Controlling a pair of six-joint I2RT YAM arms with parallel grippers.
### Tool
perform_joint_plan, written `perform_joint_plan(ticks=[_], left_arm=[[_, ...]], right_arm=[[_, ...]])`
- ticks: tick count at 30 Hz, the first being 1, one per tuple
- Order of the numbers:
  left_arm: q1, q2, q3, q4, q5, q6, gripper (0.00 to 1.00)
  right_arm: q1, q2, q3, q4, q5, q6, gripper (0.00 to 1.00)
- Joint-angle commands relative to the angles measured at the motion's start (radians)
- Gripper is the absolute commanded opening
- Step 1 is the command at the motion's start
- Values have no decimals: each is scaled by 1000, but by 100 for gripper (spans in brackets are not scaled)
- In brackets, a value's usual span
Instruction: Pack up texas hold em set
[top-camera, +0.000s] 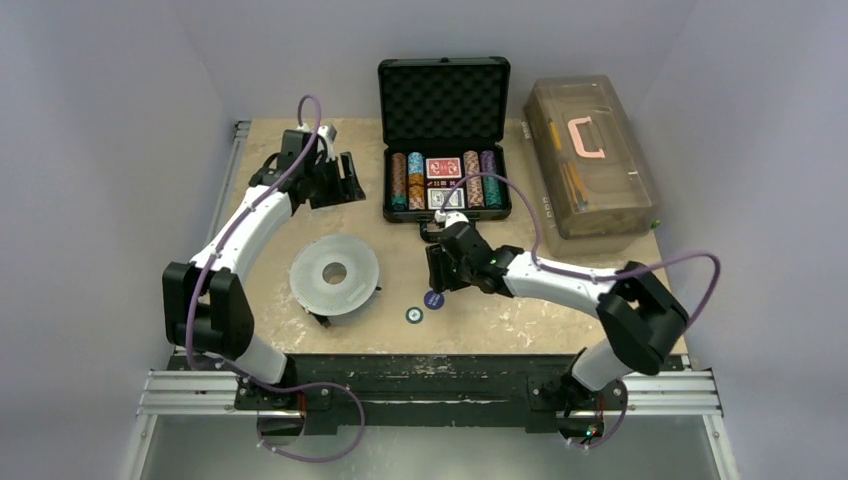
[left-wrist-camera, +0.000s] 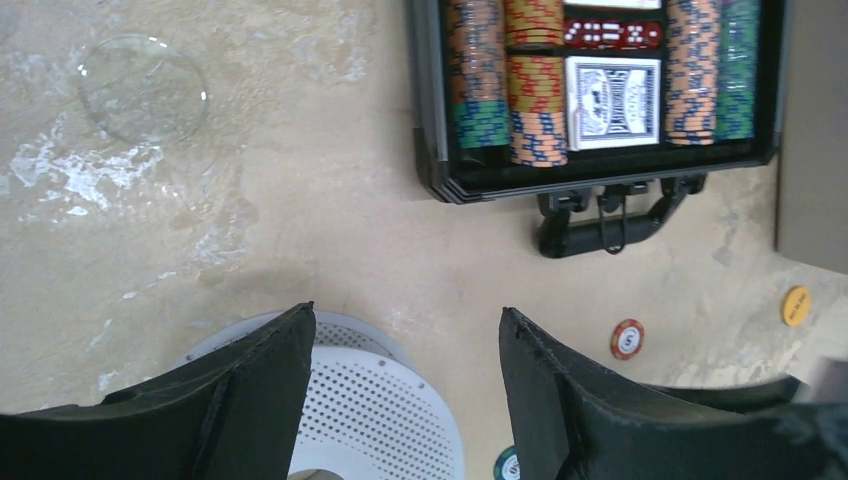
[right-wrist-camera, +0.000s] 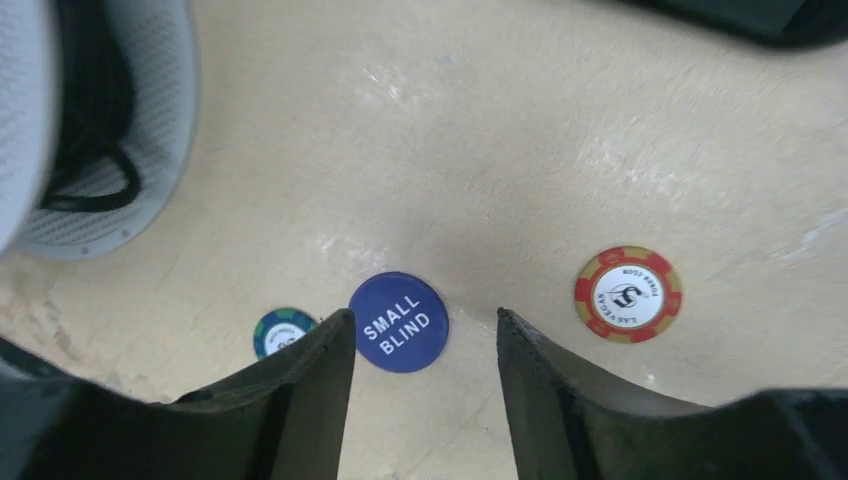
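The black briefcase (top-camera: 445, 180) lies open at the back, its foam-lined lid (top-camera: 444, 100) up, holding rows of coloured chips and two card decks (top-camera: 442, 168). It also shows in the left wrist view (left-wrist-camera: 440, 150), with its handle (left-wrist-camera: 610, 215). My right gripper (top-camera: 437, 282) is open just above a blue "SMALL BLIND" button (right-wrist-camera: 398, 321), which lies near its left finger (right-wrist-camera: 300, 390). A green chip (right-wrist-camera: 282, 331) and a red chip (right-wrist-camera: 628, 294) lie loose on either side. My left gripper (top-camera: 348, 180) is open and empty, left of the case.
A grey-white perforated disc (top-camera: 334, 272) with a centre hole lies front left. A translucent brown toolbox (top-camera: 590, 165) with a pink handle stands at the right of the case. A yellow button (left-wrist-camera: 795, 305) and a clear round disc (left-wrist-camera: 142, 88) lie on the table.
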Motion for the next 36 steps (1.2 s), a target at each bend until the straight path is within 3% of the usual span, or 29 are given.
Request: perform_joint_plan(ticks=[1,4,7,11,16,24,32,36], left_arm=[[18,54,56,-16,-38,25,66],[18,63,50,-28,-21,28,65],[18,40,47,-47,-10,41,65],[18,-23,46,-59,-12,79,66],[16,-56,49,-55,78,92,66],[-24,-69,40,-34,244,40,69],[-87,-82,42,-41,271,36,69],[-88,-81,47,-42,283,32,69]], right_arm=[[5,-145,-23,-10,60,-100,62],[5,-162,-42,-7,46,-137,83],[14,-105,8,-95,39,-152,88],[56,-21,89,-204,117,-124,72],[130,43,145,-216,166,-20,63],[185,182,246,-263,243,49,73],[186,185,227,-261,261,74,55],[186,192,215,-250,250,86,51]])
